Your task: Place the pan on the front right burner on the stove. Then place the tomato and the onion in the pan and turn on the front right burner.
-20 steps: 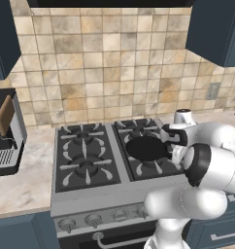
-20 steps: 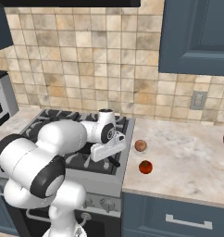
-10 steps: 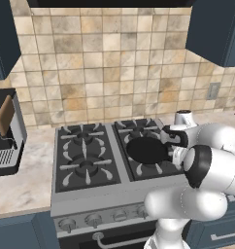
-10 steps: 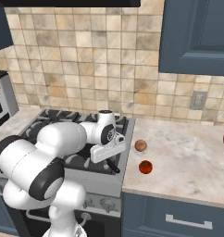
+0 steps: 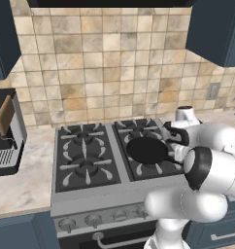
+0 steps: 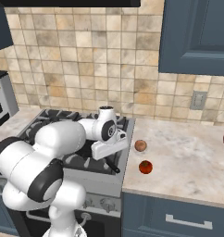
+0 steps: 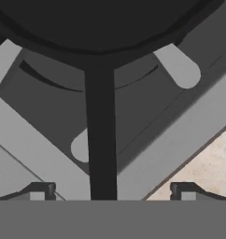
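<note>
Pan [image 5: 147, 150] sits on front right burner [image 5: 156, 168], frame centre; pincer [image 7: 108, 191] wide astride handle [image 7: 100, 140], gripping nothing; lift straight clear without nudging handle, then onion [image 6: 140, 146], tomato [image 6: 145, 167] on counter [image 6: 188, 157].

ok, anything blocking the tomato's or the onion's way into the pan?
Nothing visible. The tomato and onion sit on the counter right of the stove; the pan lies open on the front right burner, though the arm hangs over it.
</note>
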{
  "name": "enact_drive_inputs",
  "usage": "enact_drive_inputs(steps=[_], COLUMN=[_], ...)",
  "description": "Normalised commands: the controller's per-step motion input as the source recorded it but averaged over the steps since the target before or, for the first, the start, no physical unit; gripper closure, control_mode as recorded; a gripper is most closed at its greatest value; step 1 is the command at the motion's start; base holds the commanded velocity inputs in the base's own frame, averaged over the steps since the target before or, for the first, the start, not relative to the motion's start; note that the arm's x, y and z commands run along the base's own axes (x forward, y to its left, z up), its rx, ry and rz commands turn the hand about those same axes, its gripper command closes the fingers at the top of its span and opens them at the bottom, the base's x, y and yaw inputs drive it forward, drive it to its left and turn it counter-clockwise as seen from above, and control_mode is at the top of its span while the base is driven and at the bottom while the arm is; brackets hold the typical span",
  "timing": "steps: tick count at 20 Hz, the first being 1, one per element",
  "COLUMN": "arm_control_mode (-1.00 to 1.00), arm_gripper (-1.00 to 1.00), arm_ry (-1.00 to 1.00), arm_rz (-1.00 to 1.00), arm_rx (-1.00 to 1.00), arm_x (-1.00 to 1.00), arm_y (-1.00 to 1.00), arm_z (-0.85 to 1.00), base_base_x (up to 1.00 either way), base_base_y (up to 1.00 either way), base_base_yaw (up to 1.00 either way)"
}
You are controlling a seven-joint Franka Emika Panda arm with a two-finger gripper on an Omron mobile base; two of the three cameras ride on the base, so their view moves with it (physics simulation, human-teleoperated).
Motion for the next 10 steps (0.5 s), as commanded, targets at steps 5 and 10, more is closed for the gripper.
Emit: enact_drive_inputs(steps=[5,10], arm_control_mode=[-1.00,-1.00], arm_gripper=[-1.00,-1.00], arm_ry=[0.00,0.00], arm_rz=[-0.06,-0.08], arm_rx=[0.05,0.11], arm_x=[0.00,0.01], arm_y=[-0.20,-0.21], arm_z=[0.02,0.00], base_base_x=[0.00,0.00], base_base_y=[0.00,0.00], base_base_yaw=[0.00,0.00])
